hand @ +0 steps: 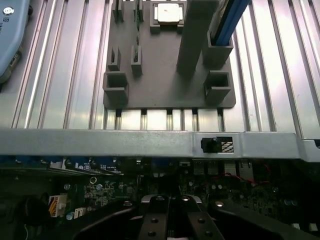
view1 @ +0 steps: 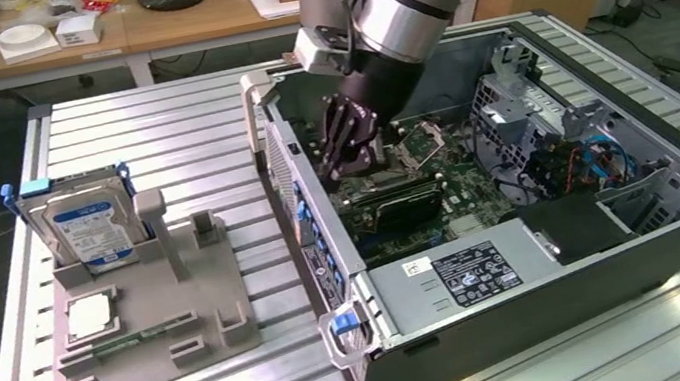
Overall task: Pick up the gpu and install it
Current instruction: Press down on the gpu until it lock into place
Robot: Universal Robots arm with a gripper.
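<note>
Wrist view puts our gripper (hand: 172,220) nearest, jaws drawn close together low over the motherboard (hand: 100,192); whether they pinch anything there we cannot tell. In the exterior view the gripper (view1: 355,153) sits inside the open computer case (view1: 321,244), and the gpu (view1: 399,204) lies as a black card on the board just below it. We judge the risk to be a crooked seat: pressing it misaligned could strain the slot. Farther off, the grey fixture tray (view1: 202,302) holds the hard drive (view1: 87,228)
</note>
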